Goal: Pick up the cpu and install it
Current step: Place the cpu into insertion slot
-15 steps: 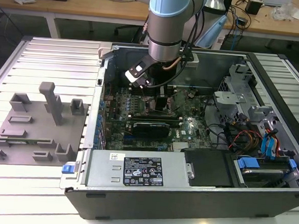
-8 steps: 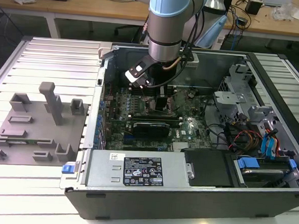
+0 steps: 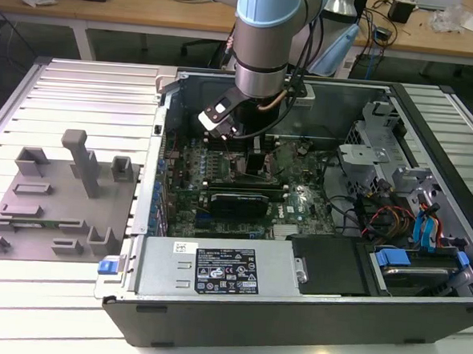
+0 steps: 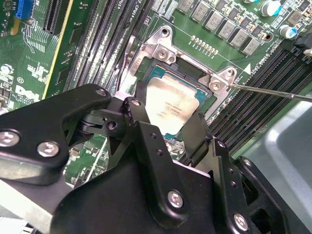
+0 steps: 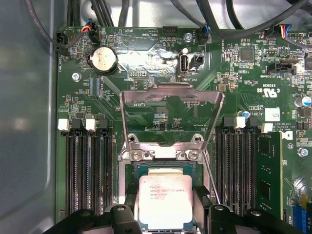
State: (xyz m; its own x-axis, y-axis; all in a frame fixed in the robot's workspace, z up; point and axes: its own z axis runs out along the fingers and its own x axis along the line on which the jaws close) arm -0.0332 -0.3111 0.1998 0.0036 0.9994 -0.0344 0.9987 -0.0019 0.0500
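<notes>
A pale-blue and silver robot arm [image 3: 265,34] reaches down into a dark grey metal computer case [image 3: 291,329]. The case lies open on a pale slatted metal table [image 3: 82,79]. In the exterior view the arm's black 2-fingered gripper [image 3: 255,164] hangs over the green motherboard [image 3: 299,201], at about 11 o'clock from the middle of the case.

At 6 o'clock from the gripper a grey metal power supply box carries a white rectangular label [image 3: 225,270]. At 9 o'clock from the case a flat grey fixture plate with upright blocks [image 3: 58,198] rests on the table.

In both wrist views the small flat square cpu with a silvery-grey metal top [image 5: 165,200] sits between the 2 black fingers [image 4: 199,136]. Each finger is at an opposite edge of the cpu, but the gripper is part open and not yet pinching it. The cpu is directly over the dark square metal-framed socket [image 4: 185,73]; whether it is fully seated or just above the socket cannot be told.

The silvery hinged load plate [image 5: 168,93] is flipped open and lies back over the motherboard beyond the socket. A thin steel lever wire [image 4: 273,92] runs out from one corner of the socket. Black memory slots [image 5: 85,170] stand in rows on both sides of the socket. A round silver coin battery [image 5: 104,58] sits farther off on the motherboard.
</notes>
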